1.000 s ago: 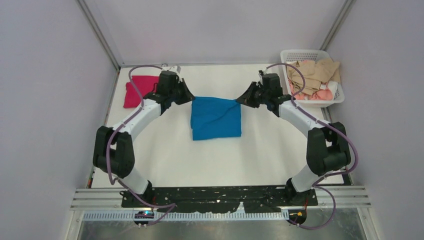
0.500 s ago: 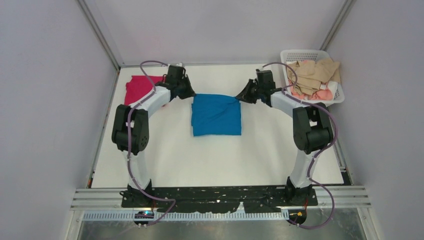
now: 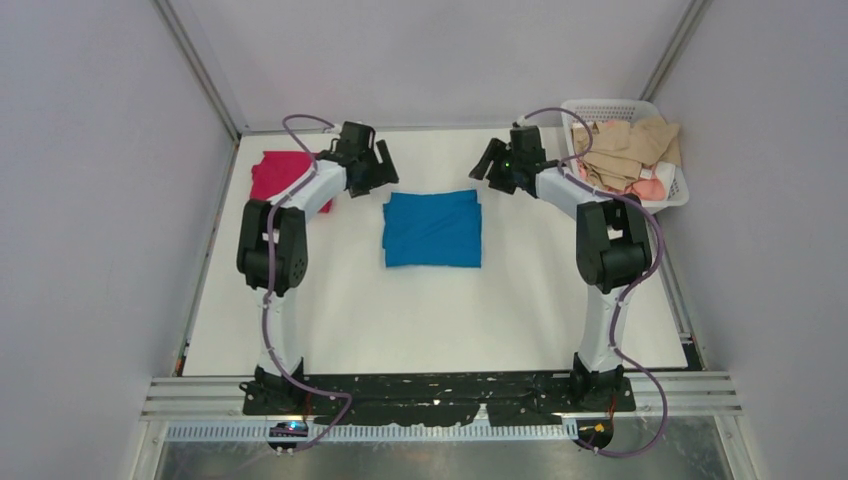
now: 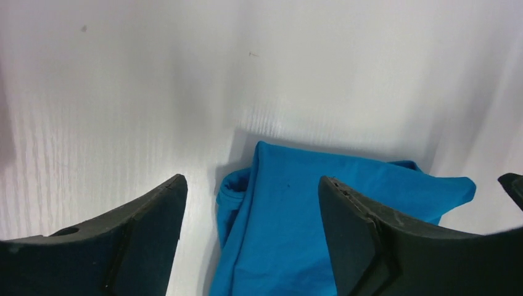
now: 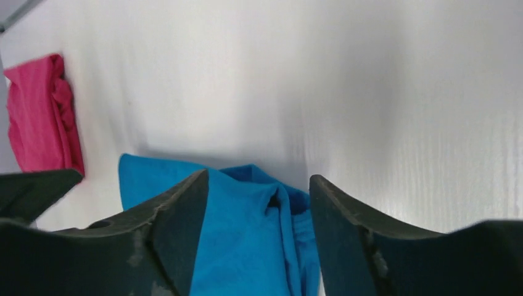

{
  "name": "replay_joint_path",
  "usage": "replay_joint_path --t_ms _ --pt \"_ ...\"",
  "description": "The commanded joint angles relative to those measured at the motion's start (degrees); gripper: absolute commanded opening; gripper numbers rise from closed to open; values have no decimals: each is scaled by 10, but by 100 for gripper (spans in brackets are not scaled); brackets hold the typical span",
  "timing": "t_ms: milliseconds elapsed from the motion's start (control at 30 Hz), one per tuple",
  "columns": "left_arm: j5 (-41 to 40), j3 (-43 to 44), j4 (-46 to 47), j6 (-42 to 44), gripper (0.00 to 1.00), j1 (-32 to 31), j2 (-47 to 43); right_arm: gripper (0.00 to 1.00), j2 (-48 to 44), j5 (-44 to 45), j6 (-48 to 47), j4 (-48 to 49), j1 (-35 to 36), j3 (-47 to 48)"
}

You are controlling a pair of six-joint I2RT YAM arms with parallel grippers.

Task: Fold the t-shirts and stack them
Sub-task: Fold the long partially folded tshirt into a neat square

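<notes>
Two plain cotton garments were seen on the flat white worktop [image 3: 430,310]. The bright blue t-shirt [image 3: 432,229] was laid near the middle of the far half, folded into a compact, nearly square block with a few creases across its top. The magenta-red t-shirt [image 3: 278,172] was laid at the far left corner, well apart from the blue one, and was partly covered in the overhead view by the left arm.

The left gripper [image 3: 378,172] was held just beyond the blue block's far left corner, and its jaws were seen standing apart. In the left wrist view, the folded corner of the bright blue t-shirt [image 4: 296,216] was framed between the two dark fingers of the left gripper [image 4: 250,184], with neither finger closed on the cloth.

The right gripper [image 3: 487,165] was held just beyond the far right corner, likewise with its jaws apart. In the right wrist view, the bright blue t-shirt [image 5: 240,246] was shown below the spread fingers of the right gripper [image 5: 259,177], and the magenta-red t-shirt [image 5: 43,111] was visible at the left edge.

A white slatted plastic basket [image 3: 620,106], filled with crumpled beige and pink cloths, was placed at the far right corner.
</notes>
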Motion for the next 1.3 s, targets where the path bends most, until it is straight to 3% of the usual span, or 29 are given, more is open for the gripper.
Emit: replay_joint_path --t_ms 0,33,67,133,300,400,533,700,867,1100,1267 --pt "-30 -19 -4 -3 90 4 -72 72 -28 59 -62 -35 -1 65" --pt "-24 -31 0 -5 98 4 -89 85 -48 61 -66 -36 3 59" --pt "-17 -45 6 -5 99 4 -106 100 -60 58 -73 -34 5 39" --pt "14 -77 18 -9 99 3 -135 96 -105 33 -70 1 10 -7" --pt "94 -161 86 -30 100 3 -180 95 -104 -156 6 145 17 -82" --pt "172 -157 131 -55 100 -1 -160 95 -62 -189 51 195 28 -67" --pt "192 -100 125 -70 100 -14 -95 95 -12 -173 87 214 34 -39" --pt "145 -55 122 -77 100 -21 -23 95 53 -127 89 150 35 19" --pt "55 12 25 -84 100 -22 36 95 84 -89 71 88 32 46" --pt "31 -9 9 -85 100 -22 41 95 106 -90 74 76 17 49" --pt "17 30 -25 -54 99 -21 19 95 80 -112 35 49 17 77"
